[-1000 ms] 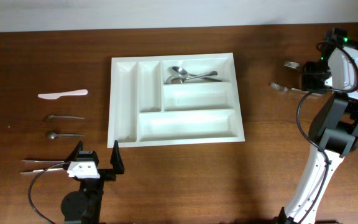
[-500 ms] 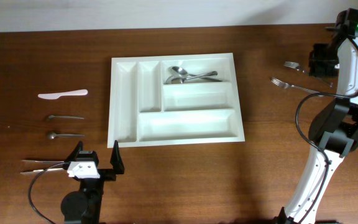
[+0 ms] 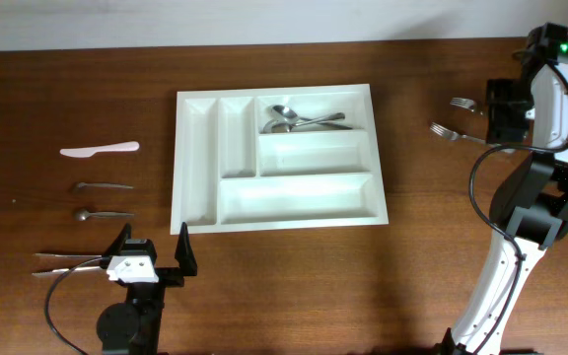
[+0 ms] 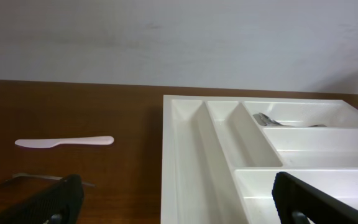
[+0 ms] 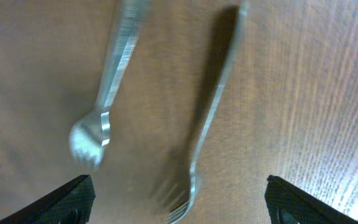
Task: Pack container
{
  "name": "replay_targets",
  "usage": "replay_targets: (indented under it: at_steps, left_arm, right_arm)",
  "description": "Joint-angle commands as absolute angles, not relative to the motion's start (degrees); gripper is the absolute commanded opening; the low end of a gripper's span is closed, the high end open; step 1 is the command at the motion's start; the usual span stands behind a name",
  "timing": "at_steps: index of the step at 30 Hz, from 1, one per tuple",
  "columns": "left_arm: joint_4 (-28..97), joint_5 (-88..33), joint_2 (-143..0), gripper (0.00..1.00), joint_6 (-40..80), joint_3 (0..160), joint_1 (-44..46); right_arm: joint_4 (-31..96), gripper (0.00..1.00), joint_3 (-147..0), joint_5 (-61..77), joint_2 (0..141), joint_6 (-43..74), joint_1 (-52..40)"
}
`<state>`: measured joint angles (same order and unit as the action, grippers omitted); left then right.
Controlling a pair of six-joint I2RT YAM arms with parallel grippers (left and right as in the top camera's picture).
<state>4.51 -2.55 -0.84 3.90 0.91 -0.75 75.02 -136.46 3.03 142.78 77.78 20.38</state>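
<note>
The table (image 3: 294,296) is dark wood. The tray (image 3: 294,197) lies flat at its centre, toward the far edge. It has two narrow compartments on the left and three long ones stacked on the right. Only the far long compartment is filled, and it holds several metal spoons (image 3: 299,118).

The right arm (image 3: 521,212) rises from the near right corner of the table. It carries the right gripper (image 3: 503,113) over the far right area, well apart from the tray. The right wrist view shows the fingertips (image 5: 73,196) spread wide with nothing between them. Two forks lie on the wood below the gripper: the far fork (image 3: 462,103) and the near fork (image 3: 454,134). Both are blurred in the right wrist view.

The left gripper (image 3: 153,245) sits near the left front of the table, just off the tray's near left corner. Its fingers stand apart and it is empty.

Left of the tray, from far to near, lie:
- a white plastic knife (image 3: 100,149)
- a small spoon (image 3: 103,184)
- a second spoon (image 3: 102,213)
- two thin metal pieces (image 3: 67,262) beside the left gripper, whose type cannot be told.
</note>
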Motion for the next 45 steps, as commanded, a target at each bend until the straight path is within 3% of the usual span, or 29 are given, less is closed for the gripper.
replay_targets:
  at_steps: [1, 29, 45]
  left_arm:
    - [4.54, -2.5, -0.34, 0.99, 2.98, 0.54, -0.8]
    - [4.54, -2.5, -0.34, 0.99, 3.01, 0.54, -0.8]
    - [4.54, -2.5, -0.34, 0.99, 2.98, 0.54, -0.8]
  right_arm:
    - [75.26, 0.9, -134.13, 1.74, 143.79, 83.18, 20.67]
    - [75.09, 0.92, -131.39, -1.37, 144.11, 84.51, 20.71]
    - [75.96, 0.99, -131.39, -2.2, 146.02, 84.51, 20.71]
